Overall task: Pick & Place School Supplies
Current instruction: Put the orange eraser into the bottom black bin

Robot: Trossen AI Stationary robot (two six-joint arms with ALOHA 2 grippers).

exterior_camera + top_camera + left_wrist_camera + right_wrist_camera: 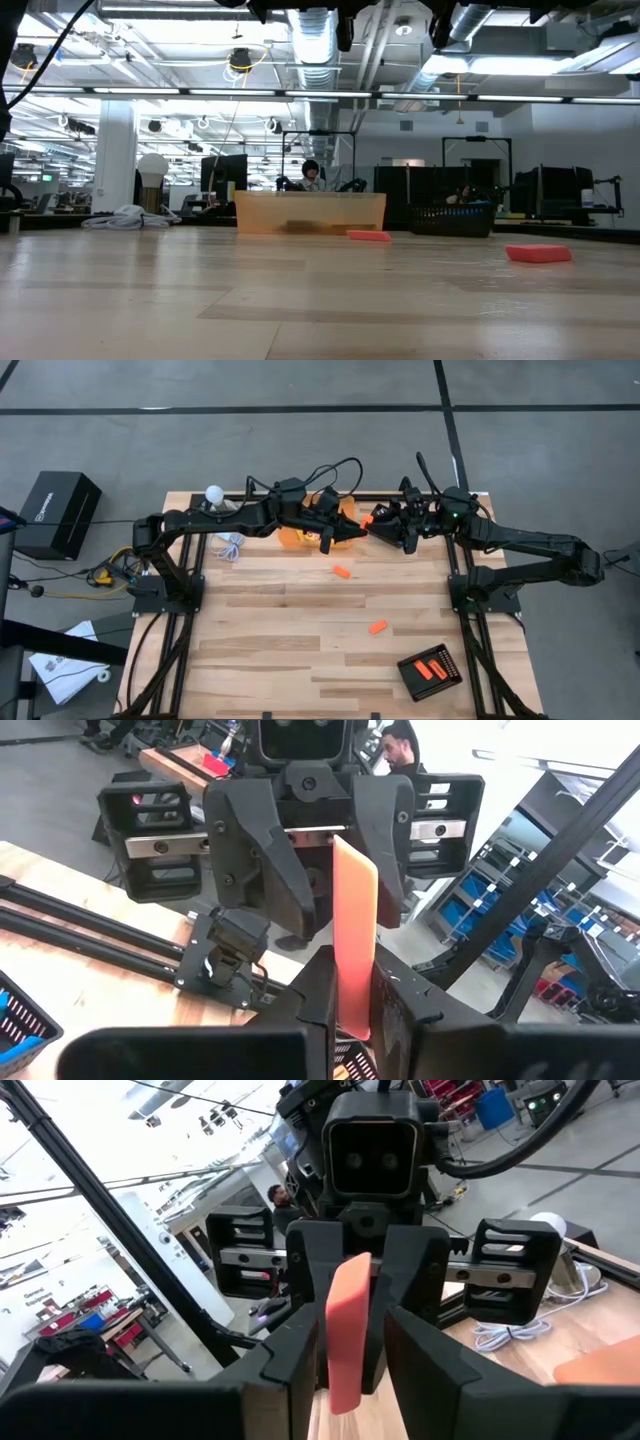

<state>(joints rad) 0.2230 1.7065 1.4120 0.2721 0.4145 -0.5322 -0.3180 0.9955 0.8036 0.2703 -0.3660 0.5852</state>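
Both grippers meet nose to nose above the table's far edge w/ one orange piece [354,935] between them. Left gripper [352,533] is clamped on the piece's near end, fingers tight on both flat faces in the left wrist view. Right gripper [383,520] has its fingers [296,1345] astride the other end of the same piece, v. close on each side; cannot tell if they press it or leave a sliver of gap. Just below & behind the left gripper sits the translucent orange bin [293,536], partly hidden by the arm; in the low view its wall [310,212] stands at the far side. Toward the table's near side from the grippers: a 2nd orange piece [342,572] close by, a 3rd [377,627] farther out, both flat on the wood, well apart. Black ribbed tray [430,668] w/ orange pieces in it sits near the front right corner. White cable [228,547] & a white ball-like object [214,493] lie beside the left arm. Middle of the wooden table [270,640] is bare planks. Arm frames stand at both side edges.
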